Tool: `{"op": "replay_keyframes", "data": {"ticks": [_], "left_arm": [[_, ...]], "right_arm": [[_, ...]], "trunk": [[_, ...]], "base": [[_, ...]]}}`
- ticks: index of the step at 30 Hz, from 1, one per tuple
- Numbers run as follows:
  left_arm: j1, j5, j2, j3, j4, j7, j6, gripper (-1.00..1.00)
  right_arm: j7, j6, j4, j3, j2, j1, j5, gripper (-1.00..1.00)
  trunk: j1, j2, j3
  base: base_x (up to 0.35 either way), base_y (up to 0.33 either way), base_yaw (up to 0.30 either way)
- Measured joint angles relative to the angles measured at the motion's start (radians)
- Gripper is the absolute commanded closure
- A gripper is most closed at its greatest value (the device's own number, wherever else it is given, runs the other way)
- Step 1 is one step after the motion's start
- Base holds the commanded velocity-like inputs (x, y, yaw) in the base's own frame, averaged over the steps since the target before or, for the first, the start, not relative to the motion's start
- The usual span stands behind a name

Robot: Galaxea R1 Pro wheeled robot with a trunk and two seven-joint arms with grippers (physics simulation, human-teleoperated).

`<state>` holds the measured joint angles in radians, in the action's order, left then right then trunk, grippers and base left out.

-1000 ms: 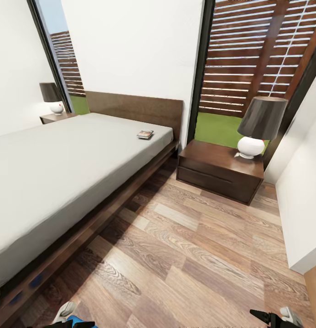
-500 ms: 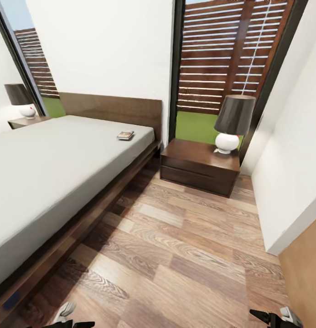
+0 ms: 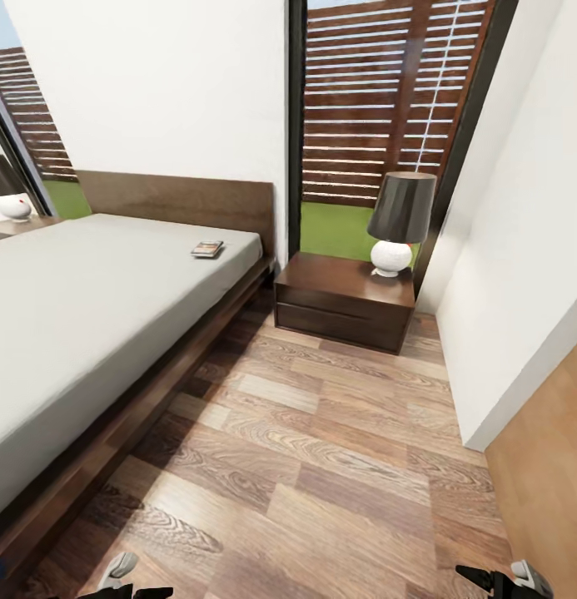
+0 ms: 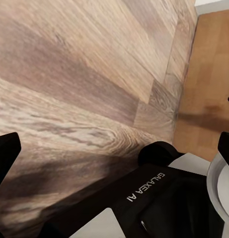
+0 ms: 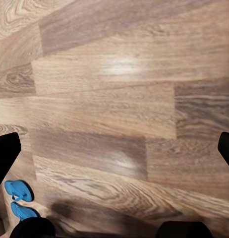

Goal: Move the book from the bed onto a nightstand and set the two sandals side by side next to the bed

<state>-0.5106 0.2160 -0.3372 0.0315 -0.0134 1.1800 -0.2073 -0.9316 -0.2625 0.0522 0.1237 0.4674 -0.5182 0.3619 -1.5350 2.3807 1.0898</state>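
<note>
Wooden floor [image 3: 338, 449] flanks bed [image 3: 80, 316]; book [image 3: 207, 249] lies near headboard [image 3: 176, 200].

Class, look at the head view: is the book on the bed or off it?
On it. The book lies flat on the bed's grey mattress, near the headboard, apart from the nightstand.

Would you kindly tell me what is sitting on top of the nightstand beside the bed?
On the nightstand stands a lamp with a black shade and a round white base, at its far right corner. The rest of its glossy top shows bare; the spot under the lamp base is covered.
</note>
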Motion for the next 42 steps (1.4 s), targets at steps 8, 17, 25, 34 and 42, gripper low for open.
{"op": "replay_keyframes", "data": {"ticks": [8,17,25,34,42], "left_arm": [[0.000,0.000,0.000,0.000,0.000,0.000,0.000,-1.00],[0.000,0.000,0.000,0.000,0.000,-0.001,0.000,-1.00],[0.000,0.000,0.000,0.000,0.000,-0.001,-0.001,-1.00],[0.000,0.000,0.000,0.000,0.000,-0.001,-0.002,-1.00],[0.000,0.000,-0.001,-0.001,0.000,0.000,-0.002,-1.00]], "right_arm": [[0.000,0.001,0.000,-0.001,-0.001,0.000,-0.001,-1.00],[-0.001,0.003,0.000,0.000,-0.001,0.000,0.000,-1.00],[-0.001,0.003,0.000,0.000,-0.001,0.000,0.000,-1.00],[-0.001,0.004,0.000,0.000,-0.001,0.000,0.000,-1.00],[-0.002,0.005,0.000,0.000,-0.001,0.000,0.001,-1.00]], "trunk": [[0.000,0.000,0.000],[0.000,0.000,0.000],[0.000,0.000,0.000],[0.000,0.000,0.000],[0.000,0.000,0.000]], "base": [[0.000,0.000,-0.017],[0.006,0.000,-0.003],[0.062,-0.045,-0.001],[0.083,-0.094,0.000],[0.086,-0.095,0.000]]}}
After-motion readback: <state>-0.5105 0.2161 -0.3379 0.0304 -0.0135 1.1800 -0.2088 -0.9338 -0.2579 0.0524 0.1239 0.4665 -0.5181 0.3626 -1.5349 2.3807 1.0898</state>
